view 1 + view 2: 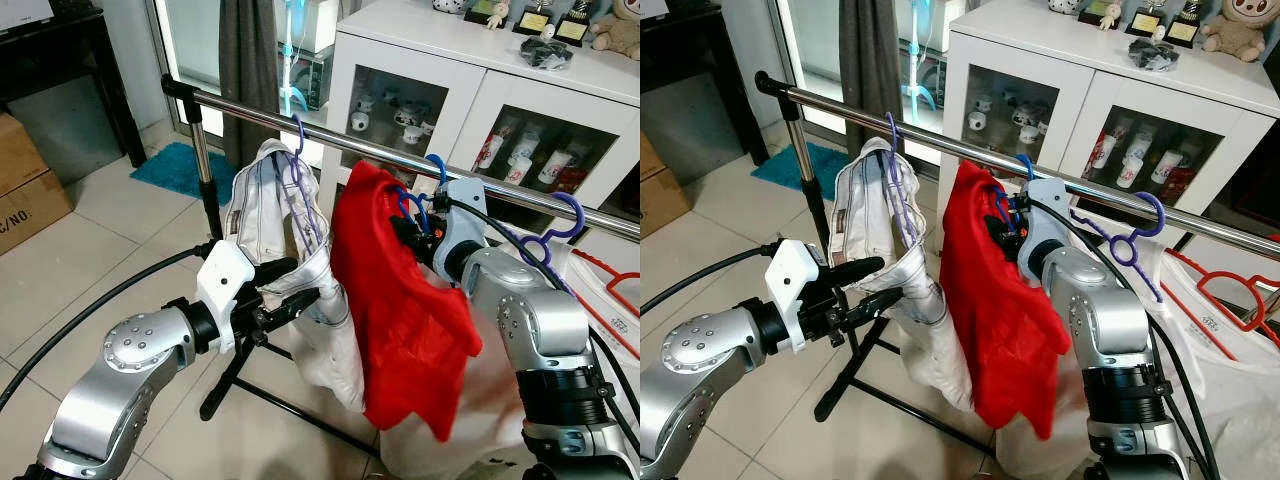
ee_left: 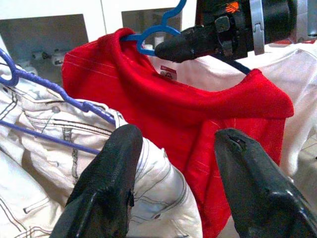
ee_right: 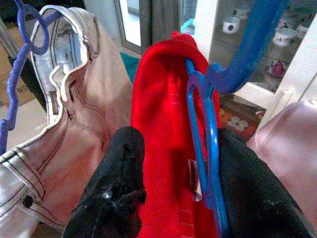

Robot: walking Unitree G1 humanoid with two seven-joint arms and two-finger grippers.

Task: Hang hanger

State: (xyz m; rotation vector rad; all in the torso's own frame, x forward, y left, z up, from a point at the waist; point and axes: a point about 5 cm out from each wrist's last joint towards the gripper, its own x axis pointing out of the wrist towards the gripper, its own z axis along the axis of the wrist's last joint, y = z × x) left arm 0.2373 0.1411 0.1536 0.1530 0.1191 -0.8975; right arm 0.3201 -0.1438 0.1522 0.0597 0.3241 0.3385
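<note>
Right gripper (image 3: 173,193) open around the blue plastic hanger (image 3: 208,144) inside a red knit shirt (image 1: 400,300); left gripper (image 2: 178,188) open beside white denim jeans (image 1: 290,240).

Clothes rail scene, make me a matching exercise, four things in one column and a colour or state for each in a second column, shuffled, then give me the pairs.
Things:
1. shirt
2. jeans
3. blue hanger
4. left end effector

Colour or state:
A. open, beside the jeans
B. red, draped on the blue hanger
C. whitish, hanging from the rail on a purple hanger
D. between the fingers of the right end effector, at the shirt's collar

Pairs: 1-B, 2-C, 3-D, 4-A
</note>
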